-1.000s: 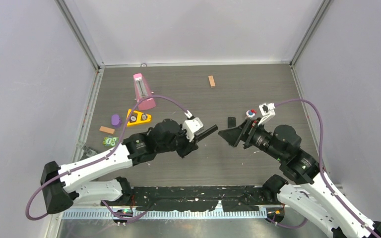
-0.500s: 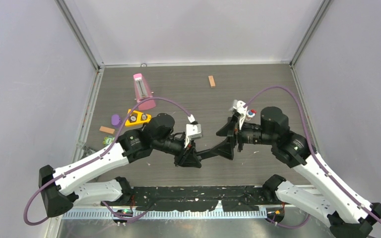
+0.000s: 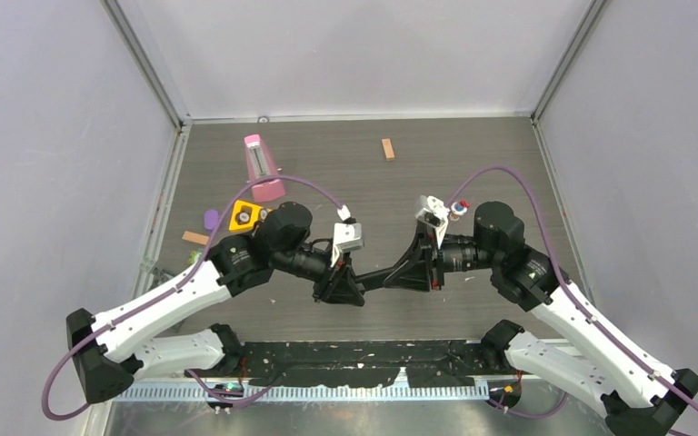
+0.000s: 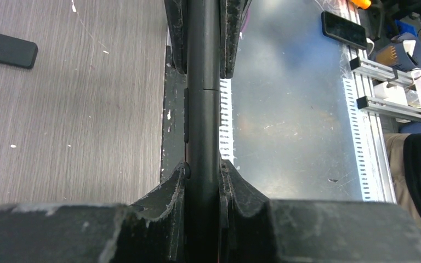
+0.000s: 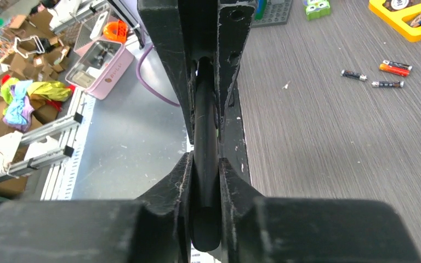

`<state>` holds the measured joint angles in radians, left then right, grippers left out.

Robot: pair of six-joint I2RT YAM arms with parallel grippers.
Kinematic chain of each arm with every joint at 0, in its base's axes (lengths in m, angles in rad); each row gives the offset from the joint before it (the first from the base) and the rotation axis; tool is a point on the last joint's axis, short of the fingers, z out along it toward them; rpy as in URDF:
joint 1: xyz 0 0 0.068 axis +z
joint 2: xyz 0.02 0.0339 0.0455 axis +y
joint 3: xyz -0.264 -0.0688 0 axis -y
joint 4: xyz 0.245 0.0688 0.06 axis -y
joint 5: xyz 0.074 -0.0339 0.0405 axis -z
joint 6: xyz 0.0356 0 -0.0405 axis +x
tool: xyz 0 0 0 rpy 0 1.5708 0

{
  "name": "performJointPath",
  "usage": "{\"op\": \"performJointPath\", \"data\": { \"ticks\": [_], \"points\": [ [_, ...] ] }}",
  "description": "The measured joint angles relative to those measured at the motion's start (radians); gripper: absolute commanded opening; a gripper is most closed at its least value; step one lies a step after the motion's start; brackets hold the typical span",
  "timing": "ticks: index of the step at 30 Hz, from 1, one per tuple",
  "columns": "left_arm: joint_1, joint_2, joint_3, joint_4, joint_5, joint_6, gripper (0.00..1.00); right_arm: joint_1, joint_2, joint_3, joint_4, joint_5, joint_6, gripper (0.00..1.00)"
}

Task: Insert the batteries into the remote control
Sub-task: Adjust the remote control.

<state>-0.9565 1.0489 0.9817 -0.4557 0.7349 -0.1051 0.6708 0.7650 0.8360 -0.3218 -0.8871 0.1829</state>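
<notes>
The black remote control (image 3: pixel 377 276) hangs above the table between both arms, edge-on in both wrist views. My left gripper (image 3: pixel 356 282) is shut on one end of the remote control (image 4: pixel 203 109), and my right gripper (image 3: pixel 396 273) is shut on the other end of the same bar (image 5: pixel 205 126). In the left wrist view my left gripper (image 4: pixel 203 172) pinches it near the bottom. My right gripper (image 5: pixel 205 164) does the same in its own view. Four batteries (image 5: pixel 387 84) lie loose on the wooden table at that view's upper right; one is orange-red (image 5: pixel 397 67).
A short black bar (image 4: pixel 5 48) lies flat on the table. At the back left stand a pink tapered object (image 3: pixel 262 168), a yellow toy (image 3: pixel 247 215) and a purple piece (image 3: pixel 211 219). A wooden block (image 3: pixel 387 148) lies far back. The table's metal front edge (image 4: pixel 296 109) runs below the remote.
My right gripper swung left and closed on the free end of the remote. My left arm turned the remote from pointing up-right to pointing toward the right gripper.
</notes>
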Motion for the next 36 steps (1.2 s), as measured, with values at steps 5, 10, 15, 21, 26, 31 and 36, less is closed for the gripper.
{"op": "performJointPath", "data": {
  "ticks": [5, 10, 15, 21, 26, 31, 36],
  "points": [
    [0.026, -0.027, -0.002, 0.026, 0.031, -0.047, 0.57, 0.0, -0.016, -0.047, 0.111, 0.006, 0.094, 0.06],
    [0.072, -0.13, -0.104, 0.212, 0.053, -0.179, 0.57, 0.0, -0.036, -0.103, 0.214, 0.056, 0.212, 0.08],
    [0.139, -0.214, -0.269, 0.468, 0.039, -0.359, 0.45, -0.001, -0.071, -0.16, 0.331, 0.116, 0.336, 0.09],
    [0.211, -0.209, -0.412, 0.76, -0.002, -0.6, 0.45, -0.002, -0.08, -0.198, 0.448, 0.177, 0.443, 0.09],
    [0.239, -0.176, -0.469, 0.954, -0.037, -0.746, 0.57, -0.005, -0.057, -0.23, 0.513, 0.198, 0.505, 0.09],
    [0.264, -0.161, -0.498, 1.076, -0.064, -0.842, 0.56, -0.005, -0.026, -0.251, 0.546, 0.21, 0.549, 0.09],
    [0.273, -0.162, -0.504, 1.119, -0.09, -0.888, 0.24, -0.005, -0.005, -0.276, 0.587, 0.215, 0.587, 0.09]
  ]
}}
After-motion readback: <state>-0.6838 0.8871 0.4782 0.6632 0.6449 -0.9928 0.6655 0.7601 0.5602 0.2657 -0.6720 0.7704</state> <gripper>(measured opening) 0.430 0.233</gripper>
